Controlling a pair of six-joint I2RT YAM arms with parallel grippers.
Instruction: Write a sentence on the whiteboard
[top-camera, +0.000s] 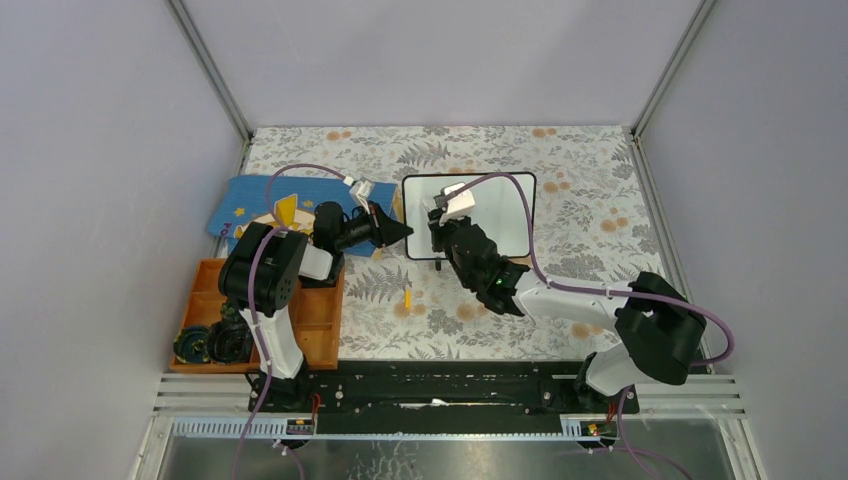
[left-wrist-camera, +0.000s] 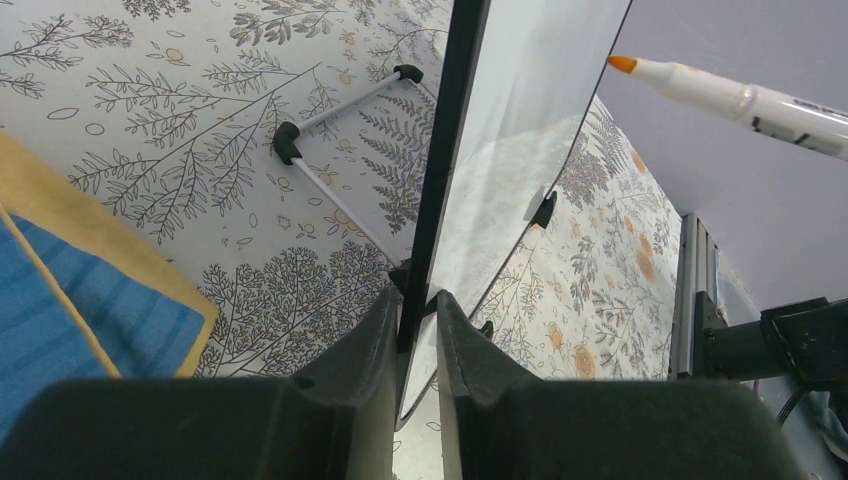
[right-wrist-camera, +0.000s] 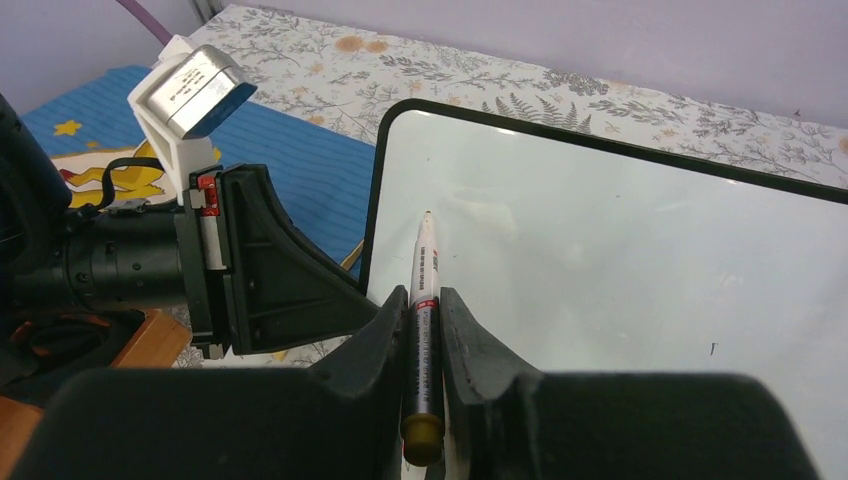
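The whiteboard (top-camera: 498, 212) stands tilted on the floral cloth; its black frame shows in the right wrist view (right-wrist-camera: 600, 260) and edge-on in the left wrist view (left-wrist-camera: 520, 110). Its face is blank; no sentence shows. My left gripper (top-camera: 403, 232) is shut on the board's left edge (left-wrist-camera: 415, 310). My right gripper (top-camera: 440, 235) is shut on a white marker (right-wrist-camera: 422, 290) with an orange tip (left-wrist-camera: 622, 64), which is near the board's upper left area; I cannot tell whether it touches. A small dark speck (right-wrist-camera: 712, 349) is on the board.
A blue star-patterned cloth (top-camera: 250, 205) lies behind the left arm. An orange wooden tray (top-camera: 315, 320) with dark objects sits at the near left. A small orange cap (top-camera: 407, 298) lies on the cloth. A wire stand (left-wrist-camera: 330, 160) lies behind the board.
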